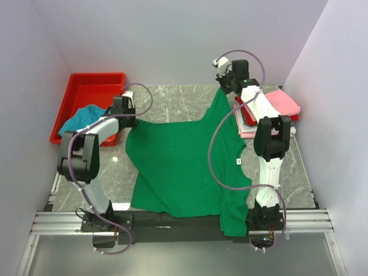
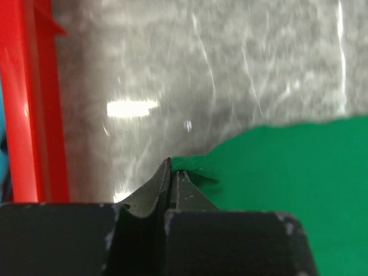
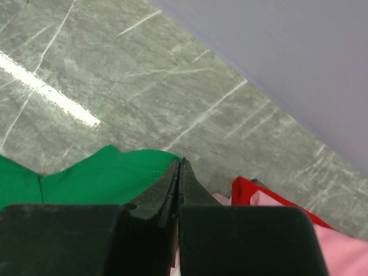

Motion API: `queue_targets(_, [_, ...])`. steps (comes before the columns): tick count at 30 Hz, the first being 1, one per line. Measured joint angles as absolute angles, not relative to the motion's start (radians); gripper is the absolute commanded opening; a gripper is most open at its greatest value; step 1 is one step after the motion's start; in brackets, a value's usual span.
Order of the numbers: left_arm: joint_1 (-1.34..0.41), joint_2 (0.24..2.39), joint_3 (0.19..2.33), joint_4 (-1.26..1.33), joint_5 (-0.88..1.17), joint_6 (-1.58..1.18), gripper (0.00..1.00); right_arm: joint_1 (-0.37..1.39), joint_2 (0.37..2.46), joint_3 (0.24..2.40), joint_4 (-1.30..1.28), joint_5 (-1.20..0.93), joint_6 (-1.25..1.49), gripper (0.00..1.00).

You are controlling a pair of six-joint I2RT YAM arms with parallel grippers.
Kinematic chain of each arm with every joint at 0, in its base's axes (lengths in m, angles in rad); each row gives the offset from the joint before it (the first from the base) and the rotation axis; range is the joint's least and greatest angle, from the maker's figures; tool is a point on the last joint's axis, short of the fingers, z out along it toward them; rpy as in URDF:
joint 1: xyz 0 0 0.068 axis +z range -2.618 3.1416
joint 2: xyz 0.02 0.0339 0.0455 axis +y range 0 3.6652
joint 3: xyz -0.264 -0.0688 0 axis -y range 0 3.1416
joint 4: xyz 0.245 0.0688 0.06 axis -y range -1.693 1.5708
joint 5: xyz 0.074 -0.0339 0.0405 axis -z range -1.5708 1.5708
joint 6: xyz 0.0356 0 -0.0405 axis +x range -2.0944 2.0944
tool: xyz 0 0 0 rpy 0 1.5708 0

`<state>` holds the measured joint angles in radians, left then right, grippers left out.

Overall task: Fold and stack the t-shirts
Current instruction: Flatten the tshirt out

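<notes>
The green t-shirt (image 1: 178, 167) lies spread over the table (image 1: 172, 98). Its nearest part spills over the table's near edge, and its white neck label (image 1: 237, 162) faces up toward its right side.

The step in hand looks like the spreading or first fold, with both arms holding a corner. At the shirt's left corner the left gripper (image 1: 127, 118) is clamped on the cloth, its arm bent low and reaching inward. At the shirt's far corner the right gripper (image 1: 226, 87) pinches the fabric and lifts it into a peak, arm stretched long and high.

The next move likely calls for both grips to travel together, keeping the cloth taut so it lands flat.

Right of that far corner sits the pile of folded t-shirts (image 1: 276, 103) in pink, red and whitish. Left of the shirt, a teal-blue t-shirt (image 1: 80, 118) waits in the red tray (image 1: 95, 86).
</notes>
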<state>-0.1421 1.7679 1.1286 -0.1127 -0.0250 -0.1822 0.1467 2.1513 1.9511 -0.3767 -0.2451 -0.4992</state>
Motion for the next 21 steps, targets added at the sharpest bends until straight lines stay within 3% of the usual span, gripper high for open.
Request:
queue_targets(9, [-0.105,1.906,1.351,-0.128,-0.042,-0.171,0.00,0.185,2.187,2.033,-0.345,-0.147,-0.491,0.00])
queue_targets(21, [-0.085,1.906,1.371,-0.141,-0.042,-0.155,0.00,0.191,2.179,2.057,-0.321,-0.110,-0.478,0.00])
